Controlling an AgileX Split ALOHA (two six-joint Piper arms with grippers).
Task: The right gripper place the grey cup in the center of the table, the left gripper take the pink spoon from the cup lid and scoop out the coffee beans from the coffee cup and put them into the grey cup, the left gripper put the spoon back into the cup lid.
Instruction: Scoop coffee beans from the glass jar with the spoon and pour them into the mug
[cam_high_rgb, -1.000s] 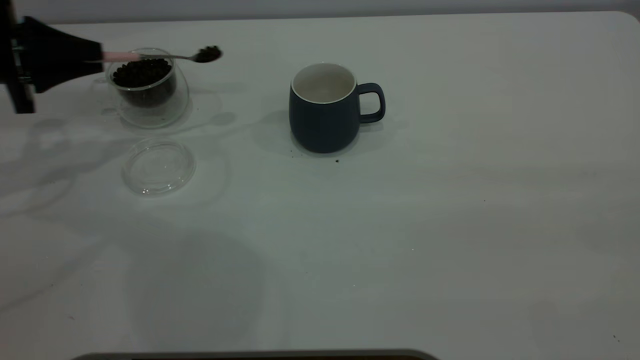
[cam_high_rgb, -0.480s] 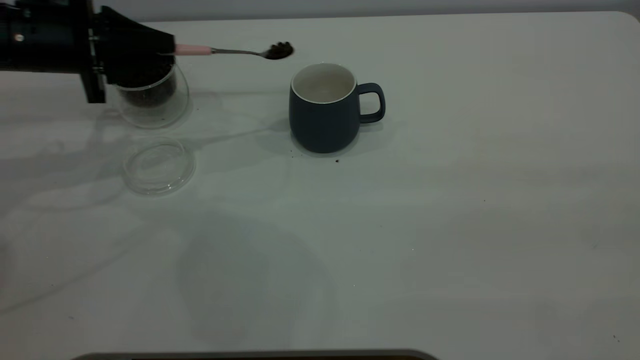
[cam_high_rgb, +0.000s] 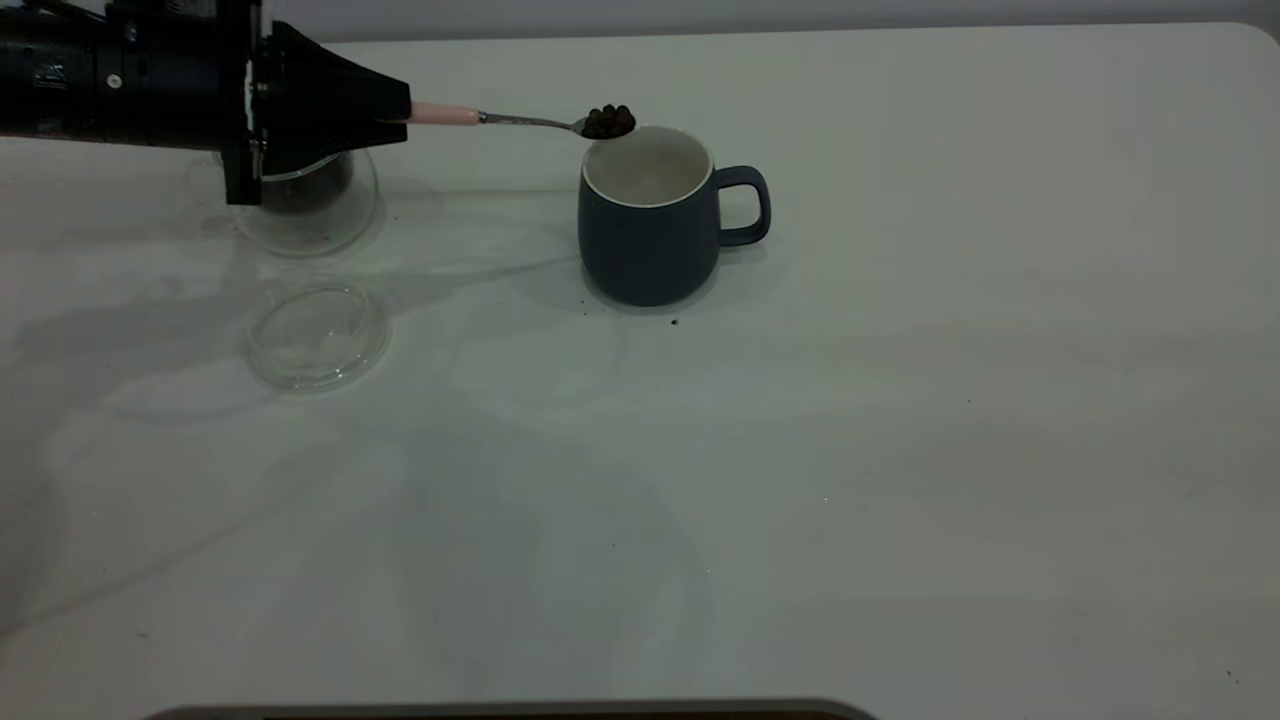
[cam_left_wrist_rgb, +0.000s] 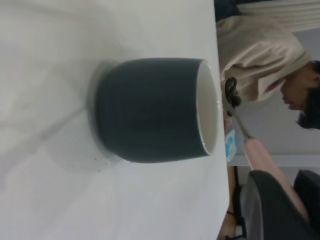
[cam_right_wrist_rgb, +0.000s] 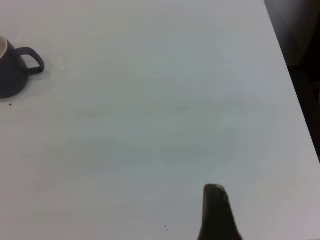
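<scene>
Nearest me the cup lid (cam_high_rgb: 318, 333) lies flat and bare on the counter (cam_high_rgb: 900, 450), with the coffee cup (cam_high_rgb: 310, 205) behind it, partly hidden under my left arm. My left gripper (cam_high_rgb: 385, 112) has its jaws closed on the pink spoon (cam_high_rgb: 520, 120) by the handle, holding it level with coffee beans (cam_high_rgb: 609, 121) heaped in the bowl just over the far-left rim of the grey cup (cam_high_rgb: 655, 215), which stands upright mid-counter. Of my right gripper (cam_right_wrist_rgb: 216, 212) I see only one dark fingertip high over bare counter, well apart from the cup; jaw state I cannot tell.

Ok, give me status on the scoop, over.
Left hand shut on pink spoon, coffee beans level at grey cup rim. Right hand parked off to the side. Path clear.
</scene>
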